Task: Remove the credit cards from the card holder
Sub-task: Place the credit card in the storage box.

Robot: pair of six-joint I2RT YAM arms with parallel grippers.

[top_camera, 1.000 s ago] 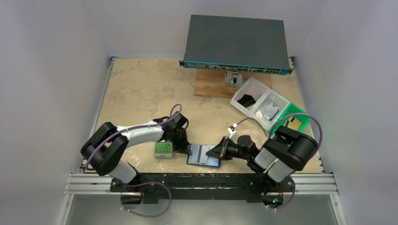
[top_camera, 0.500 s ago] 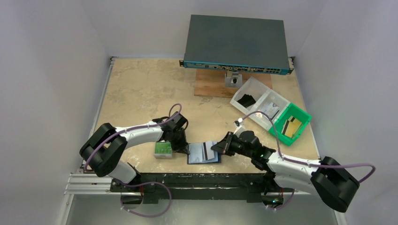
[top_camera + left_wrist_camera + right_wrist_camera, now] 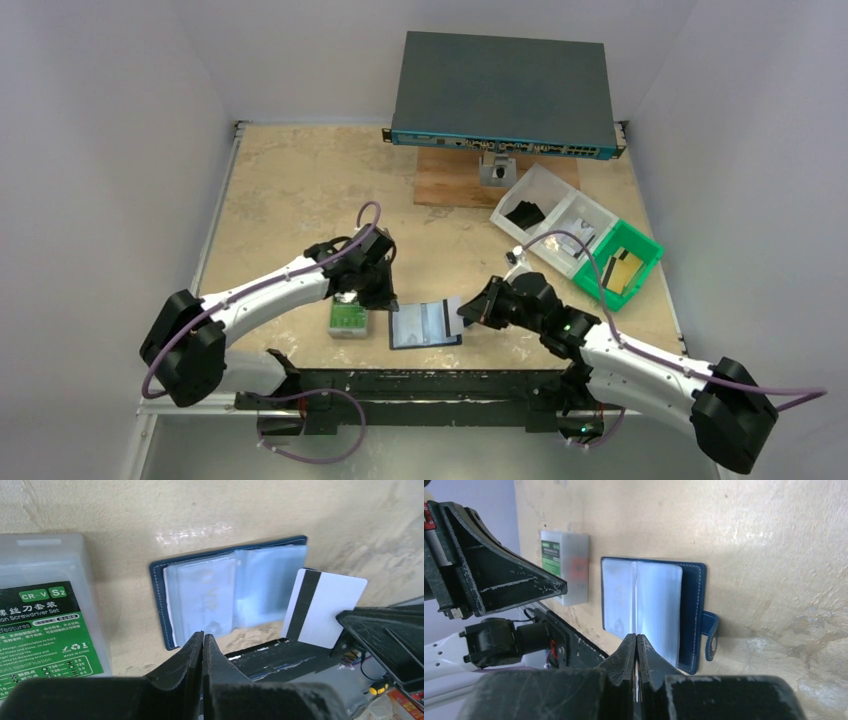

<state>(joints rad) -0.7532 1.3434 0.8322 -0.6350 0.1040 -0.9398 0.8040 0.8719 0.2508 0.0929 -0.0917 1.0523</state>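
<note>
The dark blue card holder [image 3: 408, 330] lies open near the table's front edge, its pale blue sleeves [image 3: 235, 587] facing up and its snap tab [image 3: 710, 632] to the right. My right gripper [image 3: 466, 312] is shut on a white credit card with a black stripe [image 3: 325, 607] and holds it just above the holder's right half. In the right wrist view the card shows only edge-on between the shut fingertips [image 3: 636, 637]. My left gripper [image 3: 202, 637] is shut and empty, and hovers by the holder's left edge [image 3: 385, 300].
A grey case with a green label [image 3: 347, 318] sits just left of the holder. A green bin [image 3: 625, 262] holding tan cards and a clear compartment tray [image 3: 550, 215] stand back right. A network switch [image 3: 505, 90] on a wooden block [image 3: 455, 182] fills the rear.
My right gripper has drawn the striped card rightward out of the sleeves. The left gripper has lifted off the holder's left edge and moved back. The holder has shifted slightly left.
</note>
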